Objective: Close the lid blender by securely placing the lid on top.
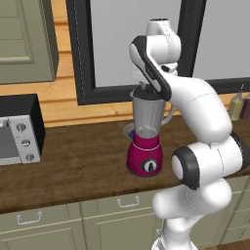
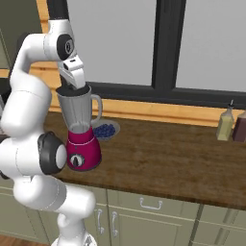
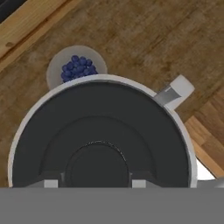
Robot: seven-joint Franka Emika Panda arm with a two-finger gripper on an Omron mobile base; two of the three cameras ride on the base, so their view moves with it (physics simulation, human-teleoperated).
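Observation:
The blender [image 1: 145,152] stands on the wooden counter, a magenta base with a dark dial under a tall clear jar [image 2: 77,113] with a side handle. The dark round lid [image 3: 100,127] sits inside the jar's rim and covers its mouth. From the side, the lid [image 2: 73,91] lies level with the rim. My gripper [image 3: 94,183] comes straight down from above, shut on the lid's raised centre knob. In the left base view the gripper [image 1: 146,90] sits right on top of the jar.
A pale plate of blueberries [image 3: 78,68] lies just behind the blender, near the wall. A silver and black toaster oven [image 1: 17,129] stands at the far left. Two bottles [image 2: 225,124] stand far right by the window sill.

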